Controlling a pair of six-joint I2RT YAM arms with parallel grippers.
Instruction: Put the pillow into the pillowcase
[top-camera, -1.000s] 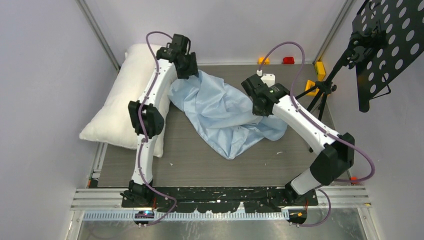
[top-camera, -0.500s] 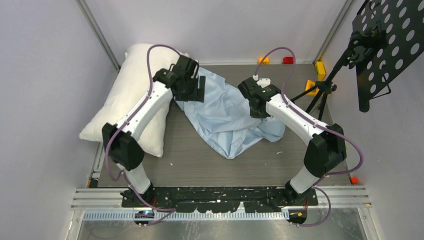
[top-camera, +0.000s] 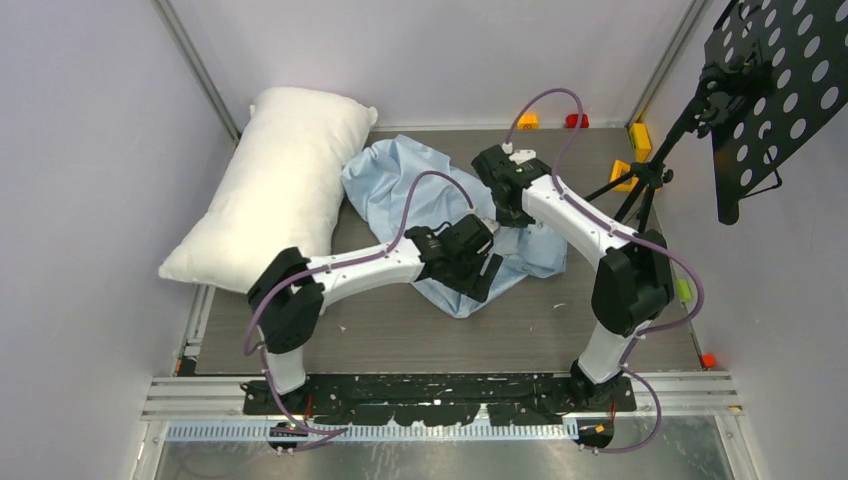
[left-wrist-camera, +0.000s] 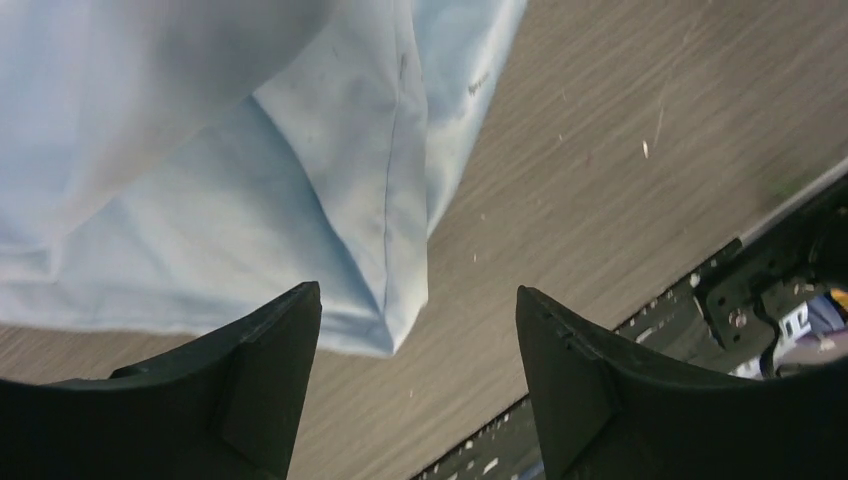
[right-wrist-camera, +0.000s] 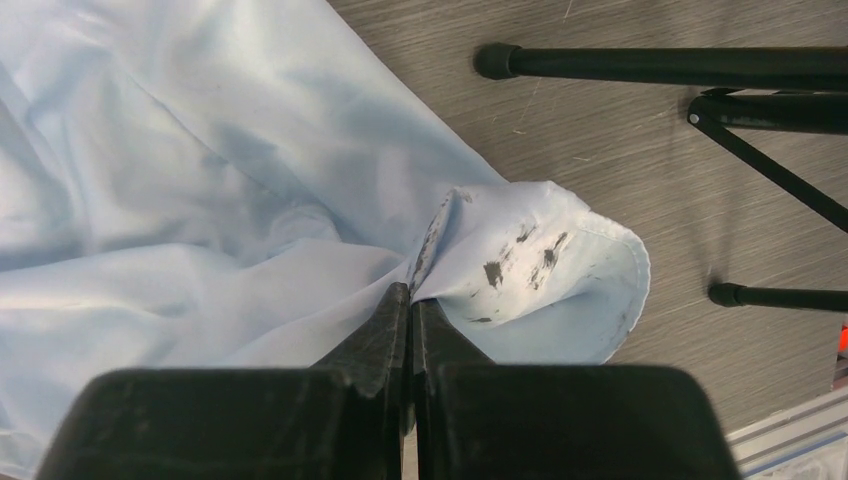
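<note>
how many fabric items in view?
2. The pillow lies at the far left; the pillowcase is crumpled mid-table, right of it. No others visible.

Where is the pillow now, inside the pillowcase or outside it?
Outside. The pillow lies wholly bare, all white, beside the crumpled blue pillowcase.

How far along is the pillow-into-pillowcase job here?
Done: nothing yet; the pillow lies bare at the far left, wholly outside the crumpled pillowcase. In hand: the right gripper is shut on a smudged fold of the pillowcase, and the left gripper hovers open over its near corner. Left: open the mouth and work the pillow inside.
</note>
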